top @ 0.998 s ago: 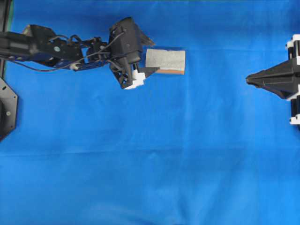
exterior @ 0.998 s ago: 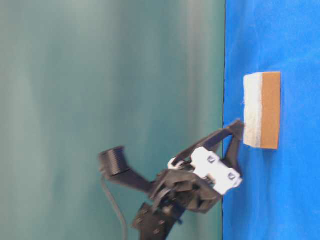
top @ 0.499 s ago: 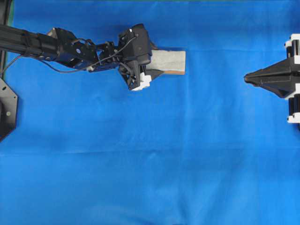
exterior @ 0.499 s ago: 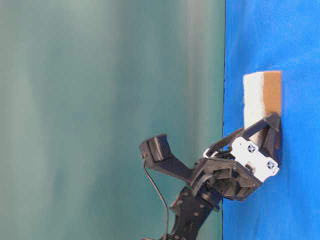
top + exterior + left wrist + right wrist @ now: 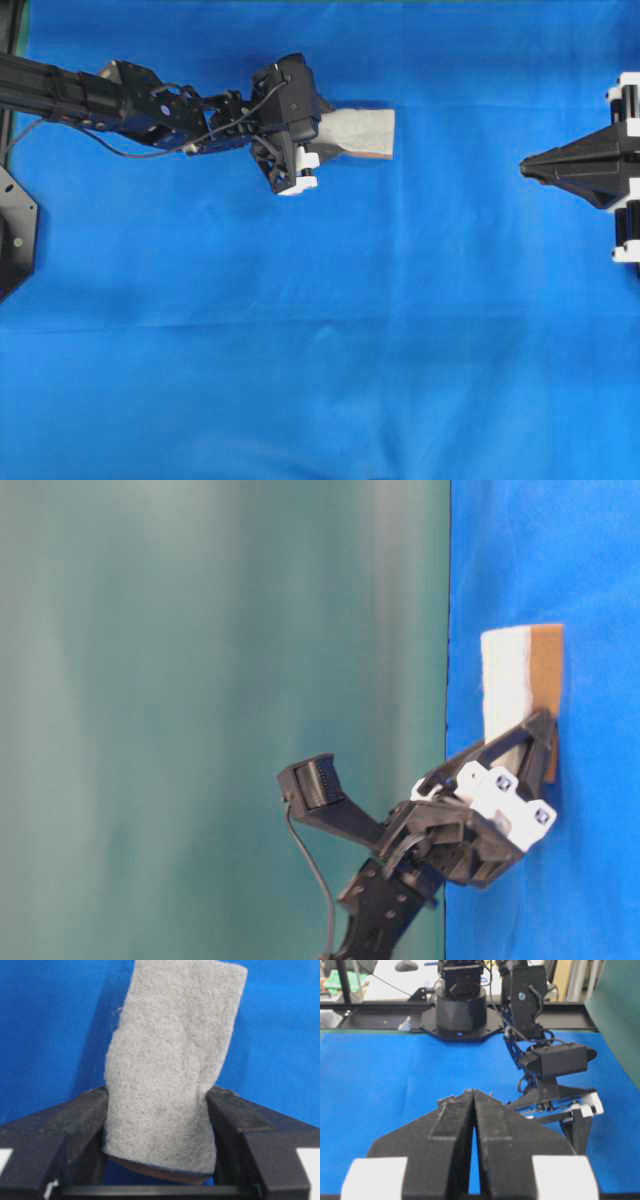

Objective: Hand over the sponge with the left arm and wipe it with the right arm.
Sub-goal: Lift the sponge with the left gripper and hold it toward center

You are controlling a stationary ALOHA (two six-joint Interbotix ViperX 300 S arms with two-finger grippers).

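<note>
Sponge (image 5: 362, 131) lay on the blue cloth (image 5: 320, 350) near the cloth's far edge in the overhead view, left of the middle, grey rough face up over its tan base. Its near end sat between the two black fingers (image 5: 75, 1120) of the left gripper (image 5: 325, 135), which pressed against both sides and pinched that end narrower, so the pincer was closed on the sponge. Behind it the left arm (image 5: 120, 95) stretched in from the left edge. Well apart, at the right edge, the right gripper (image 5: 530, 166) hung with its fingers pressed together, holding nothing, pointing toward the sponge.
</note>
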